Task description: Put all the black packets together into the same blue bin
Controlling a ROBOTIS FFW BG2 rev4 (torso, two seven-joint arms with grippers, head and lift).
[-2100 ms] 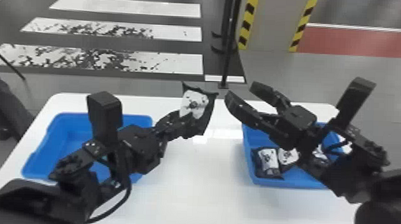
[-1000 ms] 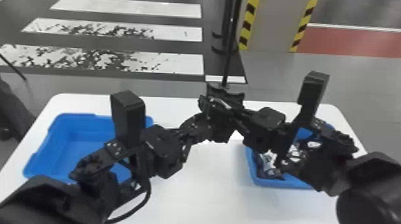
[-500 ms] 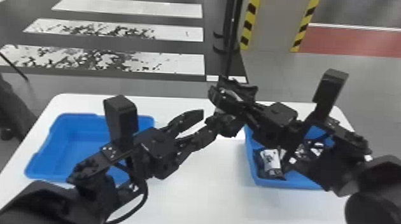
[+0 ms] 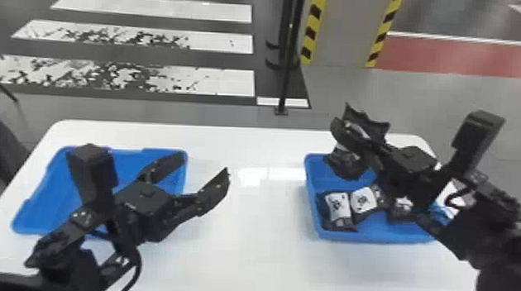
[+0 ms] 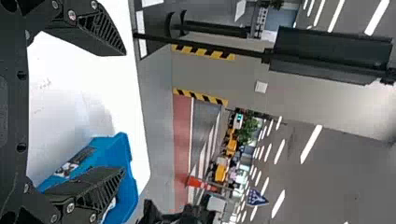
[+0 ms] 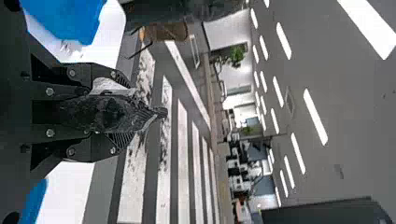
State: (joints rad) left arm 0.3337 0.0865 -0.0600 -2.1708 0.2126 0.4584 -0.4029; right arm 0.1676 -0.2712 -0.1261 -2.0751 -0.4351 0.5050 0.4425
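Three black packets with white printed labels (image 4: 337, 207) at least sit in the right-hand blue rectangular plastic bin (image 4: 311, 198), at three o'clock on our smooth white table (image 4: 247, 258). Going by that bin's own dial: one lies at eight o'clock, one just beside it nearer the middle, one toward four, partly hidden by our right arm. There's another white patch under the arm; we can't tell what it is.

We have one more black packet with a white label (image 4: 366, 122) in our black right gripper (image 4: 347, 131), at about two o'clock on the table. Its two fingers are closed on the packet, clamping its middle, with black ends sticking out both sides. Right wrist view agrees: dark crinkled film and part of the label between the pads (image 6: 122, 79). The packet is up off the table, lined up in the head view with the bin's ten o'clock corner; we can't tell if it's over the bin.

Our black left gripper (image 4: 203, 161) has nothing in its grasp, fingers spread wide, pointing to about one o'clock. In the head view one finger overlaps the left-hand blue bin (image 4: 36, 213), which is at nine o'clock; the other is against white tabletop.
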